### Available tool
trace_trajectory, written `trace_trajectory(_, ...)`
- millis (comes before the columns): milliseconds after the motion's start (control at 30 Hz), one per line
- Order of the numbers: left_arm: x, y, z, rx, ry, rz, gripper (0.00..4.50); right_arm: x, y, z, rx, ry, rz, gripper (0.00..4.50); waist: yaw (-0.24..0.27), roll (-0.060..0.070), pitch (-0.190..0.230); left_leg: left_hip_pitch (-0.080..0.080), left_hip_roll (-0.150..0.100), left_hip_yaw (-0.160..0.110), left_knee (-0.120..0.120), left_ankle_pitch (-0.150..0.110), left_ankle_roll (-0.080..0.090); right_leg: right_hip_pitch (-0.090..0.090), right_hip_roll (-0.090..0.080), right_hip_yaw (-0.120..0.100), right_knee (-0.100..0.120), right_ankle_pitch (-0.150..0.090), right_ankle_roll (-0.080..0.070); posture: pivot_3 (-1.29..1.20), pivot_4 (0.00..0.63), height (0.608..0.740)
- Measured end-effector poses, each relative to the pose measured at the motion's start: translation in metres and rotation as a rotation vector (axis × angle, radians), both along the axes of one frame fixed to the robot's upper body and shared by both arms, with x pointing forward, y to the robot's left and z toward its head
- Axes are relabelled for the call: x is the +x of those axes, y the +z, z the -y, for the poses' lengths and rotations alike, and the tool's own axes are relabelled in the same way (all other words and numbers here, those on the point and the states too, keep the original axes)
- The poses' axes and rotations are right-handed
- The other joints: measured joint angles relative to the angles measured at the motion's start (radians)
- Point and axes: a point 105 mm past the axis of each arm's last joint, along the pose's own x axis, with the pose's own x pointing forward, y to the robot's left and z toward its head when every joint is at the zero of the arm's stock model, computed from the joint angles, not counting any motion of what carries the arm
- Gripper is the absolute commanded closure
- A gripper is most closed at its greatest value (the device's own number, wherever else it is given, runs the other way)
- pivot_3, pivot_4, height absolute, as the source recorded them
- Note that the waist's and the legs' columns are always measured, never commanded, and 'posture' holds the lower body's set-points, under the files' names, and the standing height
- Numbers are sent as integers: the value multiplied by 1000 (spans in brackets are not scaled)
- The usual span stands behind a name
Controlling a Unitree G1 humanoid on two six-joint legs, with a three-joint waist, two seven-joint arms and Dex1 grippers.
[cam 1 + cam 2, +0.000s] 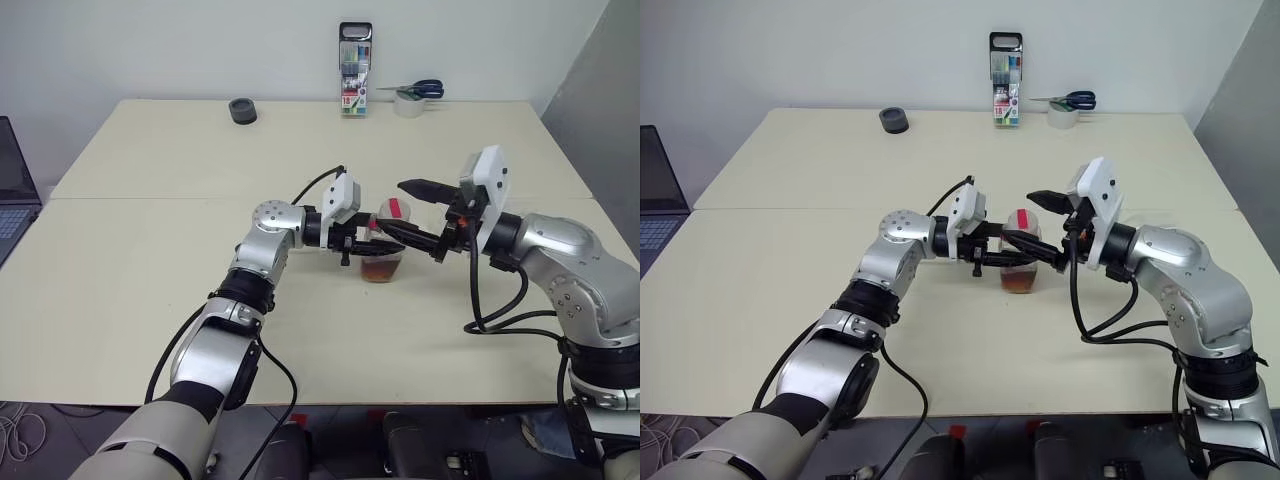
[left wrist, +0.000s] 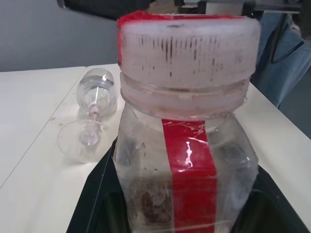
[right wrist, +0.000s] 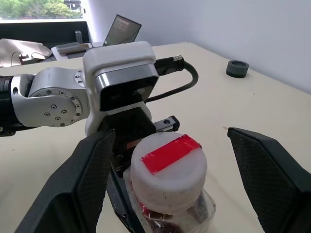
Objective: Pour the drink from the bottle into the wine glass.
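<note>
A small clear bottle (image 1: 383, 252) with a red label strip stands upright at the table's middle. My left gripper (image 1: 368, 246) is shut on its body from the left. The brown drink (image 1: 381, 270) fills its lowest part. Its whitish cap (image 3: 167, 170) has a red strip on top. My right gripper (image 3: 180, 182) is open, one finger (image 3: 92, 179) on each side of the cap, neither touching it. In the left wrist view the wine glass (image 2: 93, 119) shows beyond the bottle; it seems to lie on its side on the table, foot nearer to me.
A tall marker case (image 1: 355, 70) stands at the table's far edge, with scissors on a tape roll (image 1: 413, 97) to its right. A black roll (image 1: 243, 111) sits at the far left. A laptop (image 1: 14, 190) lies off the table's left side.
</note>
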Motion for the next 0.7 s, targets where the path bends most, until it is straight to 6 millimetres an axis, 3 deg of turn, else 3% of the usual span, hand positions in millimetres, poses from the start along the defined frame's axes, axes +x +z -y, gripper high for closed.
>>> trace_trajectory(700, 0, 0, -1, -8, 1, -19, 2759, -3, 0, 18, -4, -60, -1, 557, 0, 0, 0, 0, 0, 0, 0, 0, 0, 0, 0, 0, 0, 0, 0, 0, 150, 740)
